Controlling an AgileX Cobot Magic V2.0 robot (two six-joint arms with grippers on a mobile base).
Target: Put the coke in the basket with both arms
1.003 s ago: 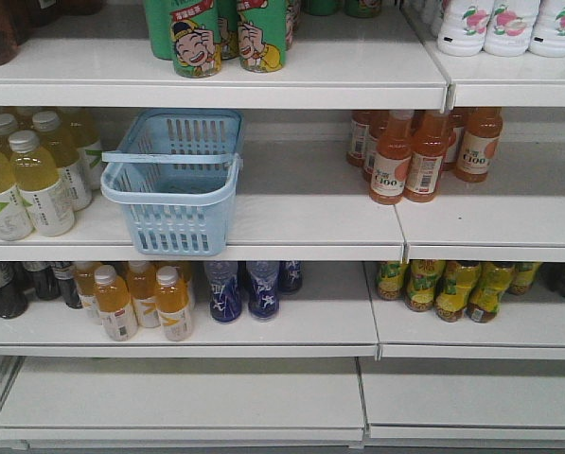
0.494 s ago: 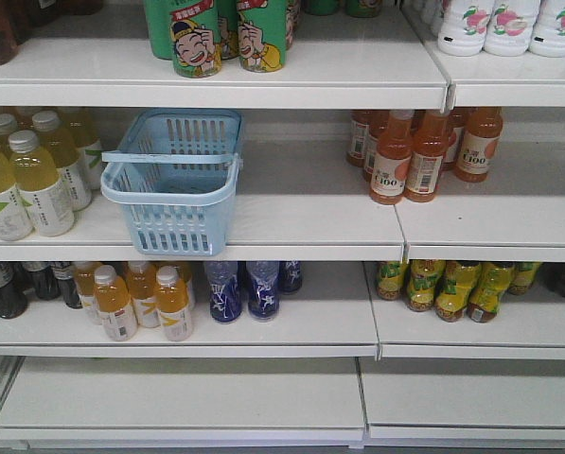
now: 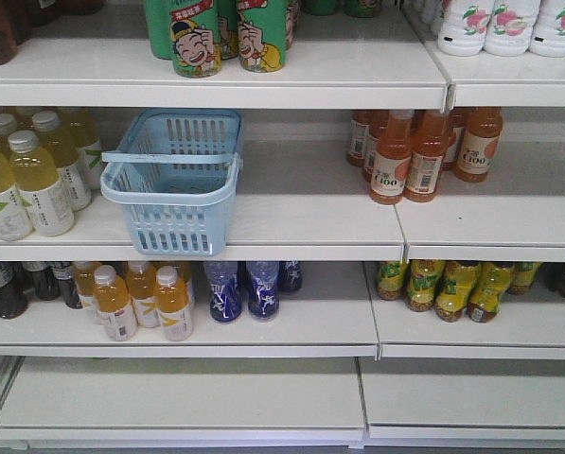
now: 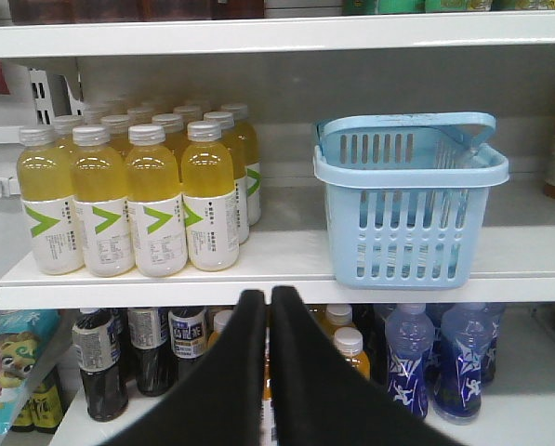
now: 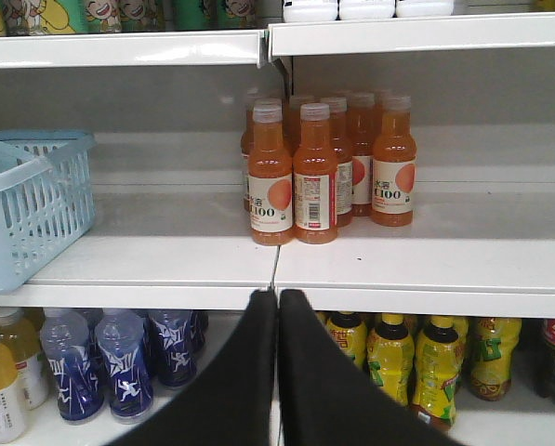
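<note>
**Reporter:** Basket point(image 3: 180, 225) first: where do the claws stand against it?

**Desk:** The left gripper point(image 4: 266, 299), fingers pressed together on nothing, hangs just below the shelf point(image 4: 277, 253) edge. The light-blue basket sits up and to its right on that shelf, near the yellow drink bottles point(image 4: 128, 200). The right gripper point(image 5: 276, 297), also closed on nothing, faces the orange bottles point(image 5: 316, 177), with the basket at far left.

**Reporter:** And the coke?

**Desk:** On the lower shelf, below and to the right of the right gripper.

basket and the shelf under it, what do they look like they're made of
Basket: light-blue plastic, apparently moulded, judging by its slotted walls, rounded rim and mild sheen. Shelf: probably white painted metal, smooth and faintly glossy with soft reflections; the look leaves that open.
</note>
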